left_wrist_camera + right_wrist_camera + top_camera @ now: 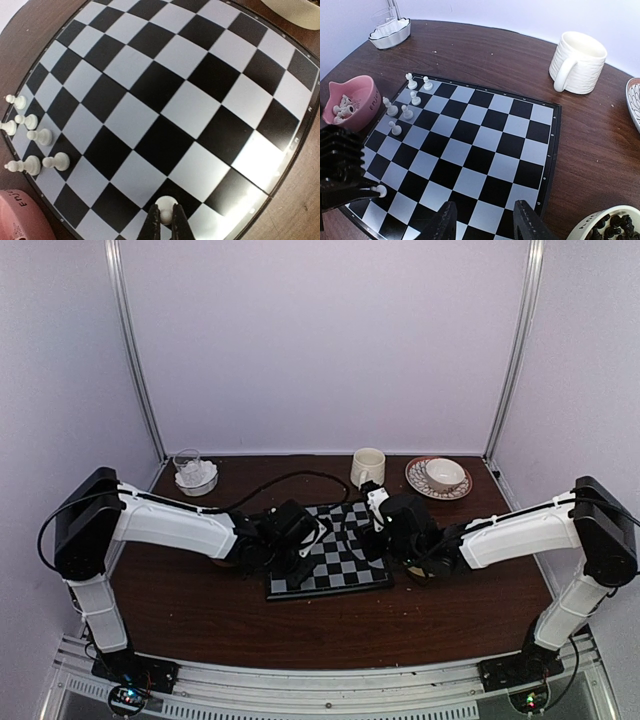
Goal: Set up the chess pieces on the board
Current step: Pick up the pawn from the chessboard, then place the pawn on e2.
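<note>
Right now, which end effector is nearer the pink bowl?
Left. The left end effector, shut on a white pawn, is at the board edge beside the pink bowl. The right end effector is open over the board's opposite side.

The dark table carries the board, a white mug, a pink bowl, a fluted dish and a saucer.

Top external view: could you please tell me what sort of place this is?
Likely a lab recording booth: plain pale walls framed by metal posts, two arms bolted to a rail, and a table staged with a chessboard.
</note>
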You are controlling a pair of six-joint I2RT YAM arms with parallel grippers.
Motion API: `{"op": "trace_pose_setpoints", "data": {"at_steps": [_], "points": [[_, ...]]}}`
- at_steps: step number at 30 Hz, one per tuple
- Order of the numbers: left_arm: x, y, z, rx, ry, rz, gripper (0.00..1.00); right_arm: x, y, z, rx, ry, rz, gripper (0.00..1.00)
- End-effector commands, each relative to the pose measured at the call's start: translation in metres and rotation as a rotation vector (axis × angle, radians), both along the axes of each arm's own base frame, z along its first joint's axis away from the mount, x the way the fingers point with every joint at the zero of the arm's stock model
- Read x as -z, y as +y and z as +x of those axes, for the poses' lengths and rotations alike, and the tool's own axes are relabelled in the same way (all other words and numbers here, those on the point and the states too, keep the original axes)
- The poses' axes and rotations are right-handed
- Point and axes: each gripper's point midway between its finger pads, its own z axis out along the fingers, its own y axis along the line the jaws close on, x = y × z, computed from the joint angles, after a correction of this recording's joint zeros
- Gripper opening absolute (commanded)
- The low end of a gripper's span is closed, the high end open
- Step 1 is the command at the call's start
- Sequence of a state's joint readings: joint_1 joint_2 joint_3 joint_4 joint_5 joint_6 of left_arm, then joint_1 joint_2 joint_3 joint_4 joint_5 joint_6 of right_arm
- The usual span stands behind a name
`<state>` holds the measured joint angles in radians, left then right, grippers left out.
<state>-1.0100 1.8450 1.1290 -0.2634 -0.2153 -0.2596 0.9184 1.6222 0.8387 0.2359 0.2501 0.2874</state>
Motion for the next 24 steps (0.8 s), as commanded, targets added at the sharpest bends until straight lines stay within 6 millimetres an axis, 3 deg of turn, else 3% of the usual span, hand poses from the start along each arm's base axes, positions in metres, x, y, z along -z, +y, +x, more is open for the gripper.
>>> {"op": "trace_pose_setpoints", "data": {"at_steps": [1, 13, 24], "points": [[-0.019, 0.018, 0.026, -0.120, -0.074, -0.029, 0.00, -0.009, 0.002, 0.002, -0.007, -0.011, 0.020, 0.41], [-0.017, 0.032, 0.056, -0.203, -0.129, -0.001, 0.00, -0.008, 0.005, 0.001, -0.021, -0.005, 0.025, 0.41], [-0.010, 0.029, 0.060, -0.194, -0.112, 0.016, 0.01, -0.008, 0.006, 0.001, -0.025, -0.001, 0.026, 0.41]]}}
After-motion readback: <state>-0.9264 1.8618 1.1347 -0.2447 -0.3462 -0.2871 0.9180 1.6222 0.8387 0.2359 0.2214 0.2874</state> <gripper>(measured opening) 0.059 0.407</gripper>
